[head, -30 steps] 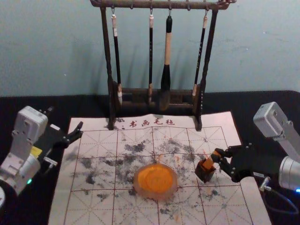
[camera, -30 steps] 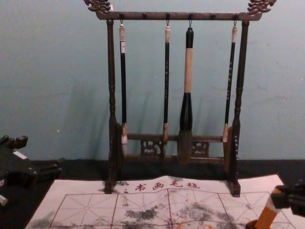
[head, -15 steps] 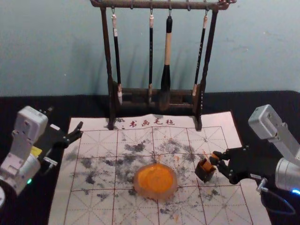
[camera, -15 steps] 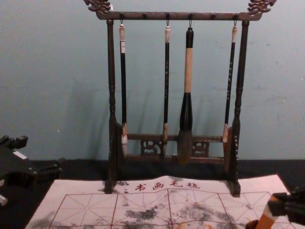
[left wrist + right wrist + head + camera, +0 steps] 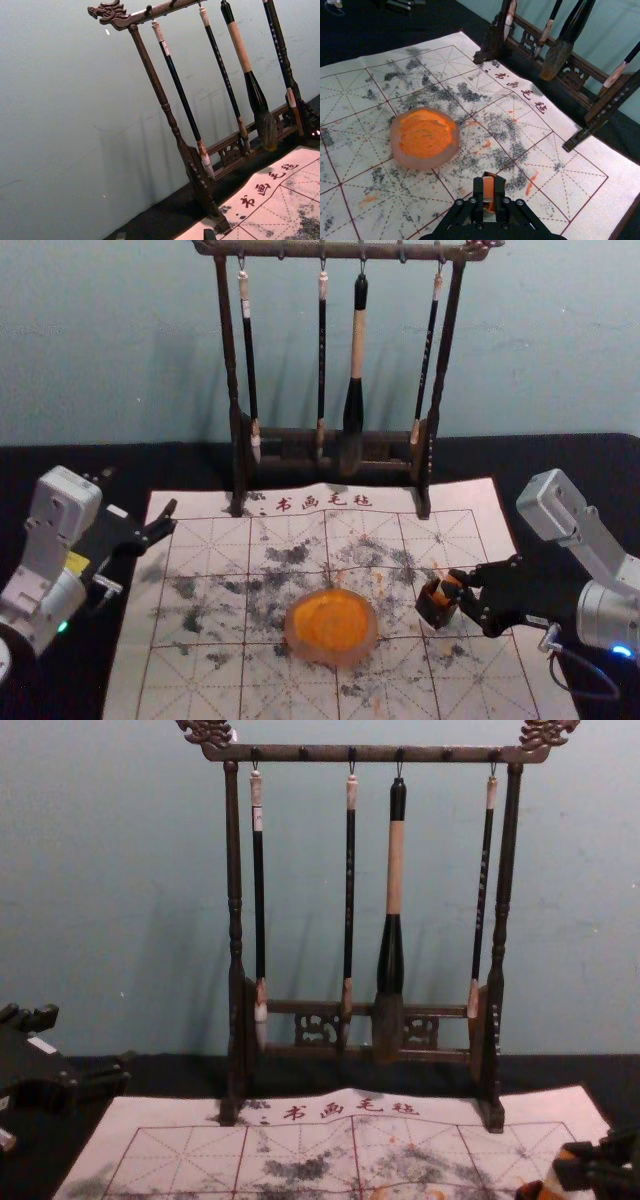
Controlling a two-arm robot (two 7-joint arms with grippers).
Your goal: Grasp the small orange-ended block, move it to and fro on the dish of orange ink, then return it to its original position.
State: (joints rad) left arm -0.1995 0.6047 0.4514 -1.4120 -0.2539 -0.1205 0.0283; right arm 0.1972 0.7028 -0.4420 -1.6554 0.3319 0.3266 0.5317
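The right gripper [image 5: 461, 592] is over the robot's right part of the mat, its fingers closed on the small orange-ended block [image 5: 446, 584], one on each side. The block leans, its lower end at the mouth of the small dark box [image 5: 435, 610]; how deep it reaches inside cannot be told. The box stands on the mat [image 5: 205, 680], just beside the gripper. Toward the robot's left, apart from the box, sits the round dish [image 5: 331, 655], its pale rim around a pool of streaky orange ink [image 5: 333, 621]. The mat has a red grid, with dark smudges and some orange marks, and lies on the dark worktop [image 5: 60, 462]. At its far edge stands the wooden rack [image 5: 229, 360], four brushes [image 5: 357, 350] hanging from it. The left gripper [image 5: 138, 496] is parked by the mat's left edge, fingers spread wide, with nothing between them.
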